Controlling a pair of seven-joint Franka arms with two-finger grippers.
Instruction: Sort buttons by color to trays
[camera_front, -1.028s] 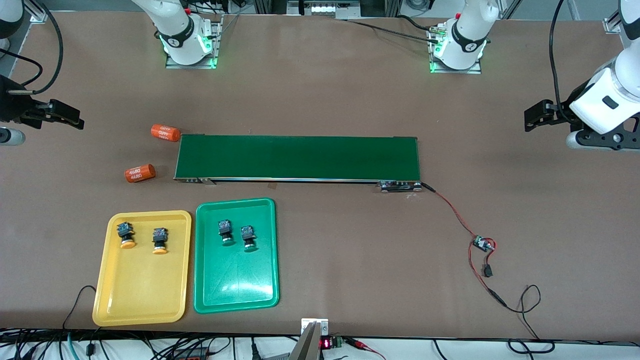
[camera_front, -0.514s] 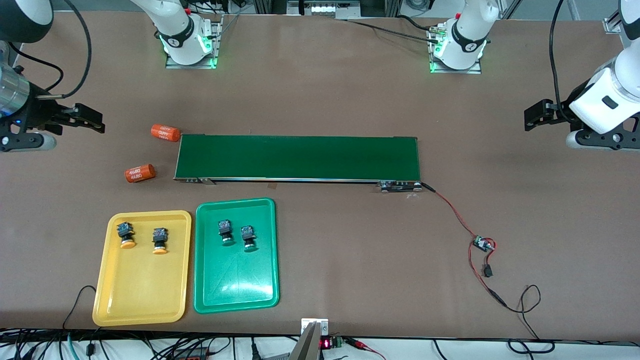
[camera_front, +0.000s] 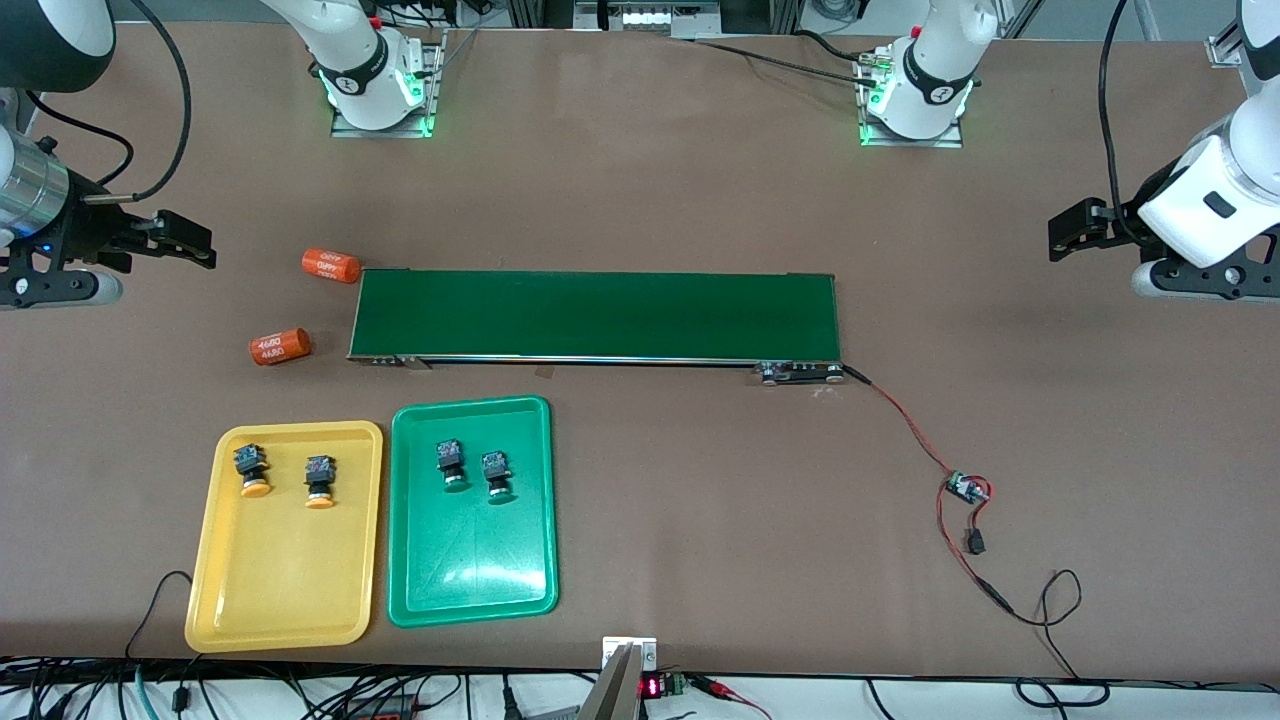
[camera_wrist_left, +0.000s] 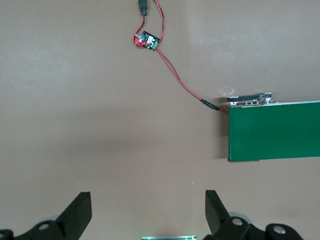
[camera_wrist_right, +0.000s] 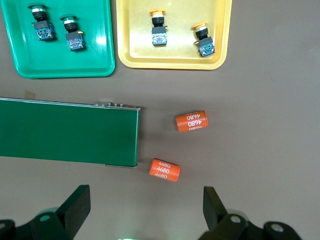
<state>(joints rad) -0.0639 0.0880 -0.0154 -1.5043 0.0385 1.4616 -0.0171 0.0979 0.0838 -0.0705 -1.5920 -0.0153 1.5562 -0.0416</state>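
Front view: two yellow buttons (camera_front: 252, 470) lie in the yellow tray (camera_front: 285, 620), two green buttons (camera_front: 451, 465) in the green tray (camera_front: 470, 600). Sorting looks done; best keep both empty, open pincers, right pincer (camera_front: 190, 247) and left pincer (camera_front: 1070, 230), clear over the surface.

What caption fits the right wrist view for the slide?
Open right gripper over two orange cylinders, conveyor belt; buttons sorted into yellow tray and green tray.

High front view; downward wrist views.
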